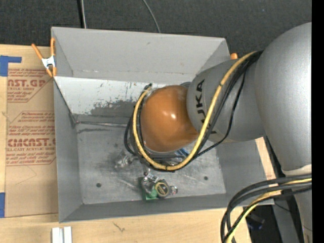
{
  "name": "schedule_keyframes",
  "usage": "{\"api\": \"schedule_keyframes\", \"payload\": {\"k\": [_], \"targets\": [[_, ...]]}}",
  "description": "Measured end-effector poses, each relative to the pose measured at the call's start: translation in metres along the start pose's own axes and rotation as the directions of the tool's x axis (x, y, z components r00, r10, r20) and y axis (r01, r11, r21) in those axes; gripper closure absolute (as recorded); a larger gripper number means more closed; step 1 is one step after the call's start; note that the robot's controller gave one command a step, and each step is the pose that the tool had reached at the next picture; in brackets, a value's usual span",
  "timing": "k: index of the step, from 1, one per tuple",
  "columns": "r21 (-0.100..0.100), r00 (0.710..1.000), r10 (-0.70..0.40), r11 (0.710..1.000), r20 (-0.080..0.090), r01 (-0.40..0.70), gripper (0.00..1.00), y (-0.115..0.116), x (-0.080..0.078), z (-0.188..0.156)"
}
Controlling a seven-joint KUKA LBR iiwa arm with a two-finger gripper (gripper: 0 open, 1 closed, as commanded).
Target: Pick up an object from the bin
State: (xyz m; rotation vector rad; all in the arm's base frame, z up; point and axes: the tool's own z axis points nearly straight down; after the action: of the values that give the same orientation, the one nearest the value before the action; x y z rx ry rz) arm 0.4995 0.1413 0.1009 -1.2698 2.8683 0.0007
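Camera view, looking down. My arm (238,105) entered from the right of the frame and ended over the middle of the grey metal bin (91,186). The orange wrist cover (164,118), ringed by a yellow-and-black cable (136,138), lay over my gripper, so I could not tell whether it was open or closed, or whether it held anything. The floor beneath the cover was likewise concealed. Just below the cover, at lower centre near the bin's front wall, lay a small green piece (150,195) touching a round ringed part whose kind was too small to make out. A few pale metallic scraps (121,161) lay left of the cover, their shapes unclear.
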Motion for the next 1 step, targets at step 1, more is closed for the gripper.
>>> {"api": "schedule_keyframes", "payload": {"k": [1], "targets": [[-0.003, 0.933, -0.359, 0.933, -0.004, 0.359, 0.0, -0.0208, 0.0501, -0.019]]}}
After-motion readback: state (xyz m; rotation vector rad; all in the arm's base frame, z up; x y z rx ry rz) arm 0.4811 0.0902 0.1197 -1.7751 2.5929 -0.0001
